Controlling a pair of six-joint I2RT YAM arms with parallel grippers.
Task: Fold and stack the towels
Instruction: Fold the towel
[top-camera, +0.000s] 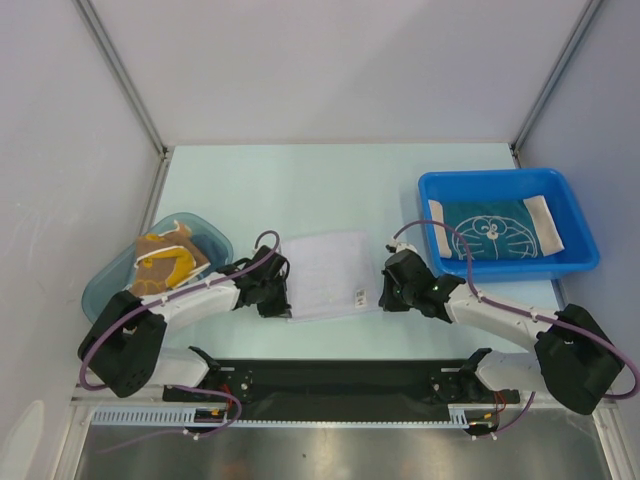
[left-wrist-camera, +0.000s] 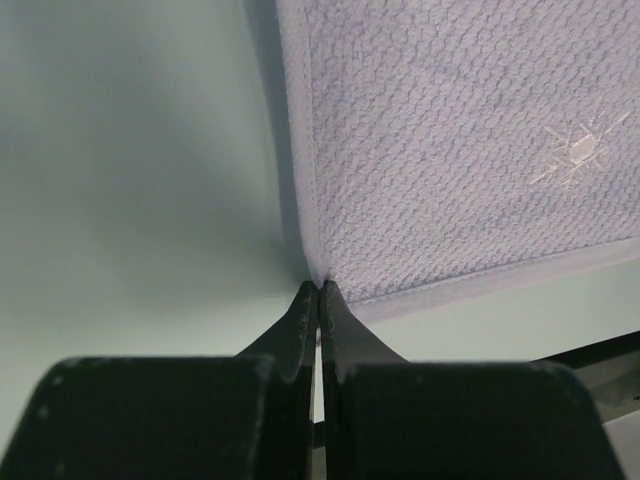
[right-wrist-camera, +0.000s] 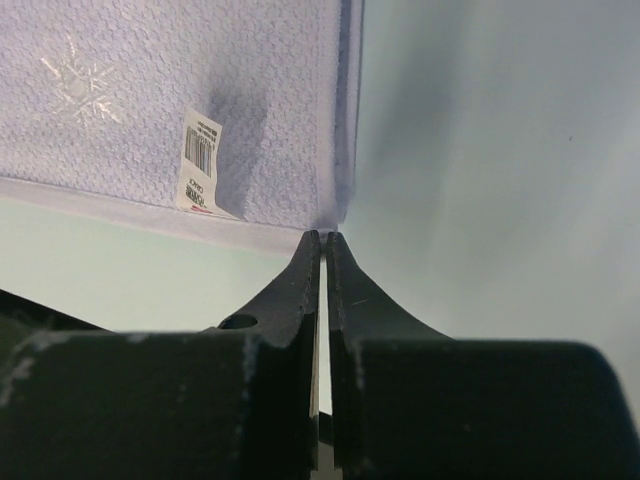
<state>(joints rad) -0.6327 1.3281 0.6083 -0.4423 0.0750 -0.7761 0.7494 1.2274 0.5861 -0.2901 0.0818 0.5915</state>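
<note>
A white towel (top-camera: 325, 272) lies flat at the middle of the table (top-camera: 330, 190), its pale star mark (left-wrist-camera: 578, 150) and barcode label (right-wrist-camera: 201, 160) facing up. The left end effector (left-wrist-camera: 318, 290) is pinched shut on the towel's near-left corner, and the right end effector (right-wrist-camera: 323, 238) is clamped on its near-right corner. At right, a teal-blue towel (top-camera: 490, 232) lies spread in a blue bin (top-camera: 575, 215). At left, a brown towel with a yellow patch (top-camera: 165, 262) sits crumpled in a translucent teal tub (top-camera: 105, 285).
</note>
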